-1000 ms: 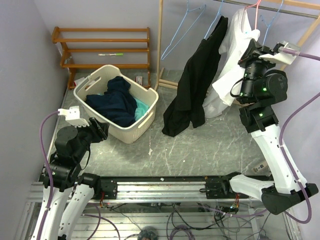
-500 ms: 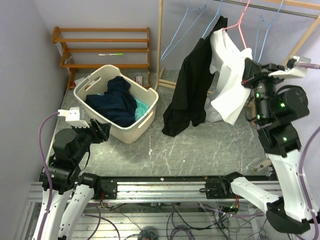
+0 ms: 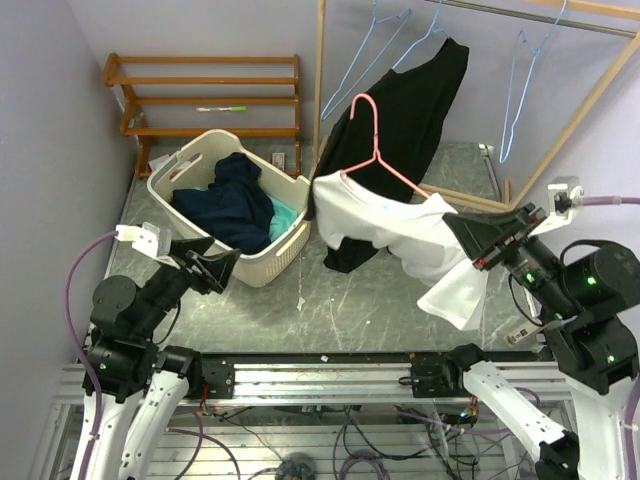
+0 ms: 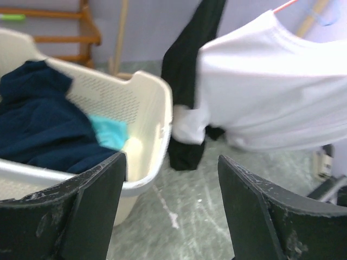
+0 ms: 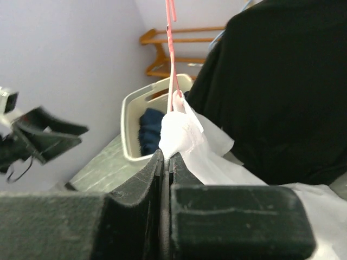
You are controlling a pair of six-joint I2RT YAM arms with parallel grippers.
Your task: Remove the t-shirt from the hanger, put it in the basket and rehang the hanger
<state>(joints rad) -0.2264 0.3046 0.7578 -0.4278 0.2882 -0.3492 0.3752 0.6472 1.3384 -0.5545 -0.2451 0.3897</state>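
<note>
A white t-shirt (image 3: 385, 232) hangs on a pink hanger (image 3: 375, 150), off the rail and in the air over the floor, right of the basket. My right gripper (image 3: 455, 227) is shut on the shirt's right shoulder end; in the right wrist view the gripper (image 5: 166, 157) pinches bunched white cloth (image 5: 187, 135) at the foot of the hanger (image 5: 172, 54). My left gripper (image 3: 225, 263) is open and empty, low at the left, pointing at the shirt. In the left wrist view the gripper (image 4: 171, 216) frames the floor, with the shirt (image 4: 271, 92) up to the right.
A cream laundry basket (image 3: 290, 240) with dark blue clothes (image 3: 230, 205) stands left of centre. A black garment (image 3: 410, 110) hangs from the wooden rail beside light-blue hangers (image 3: 520, 90). A wooden shelf (image 3: 200, 95) stands at the back left.
My right arm pulled the white t-shirt and pink hanger off the rail, down and to the left. The left gripper swung up and right toward the shirt.
</note>
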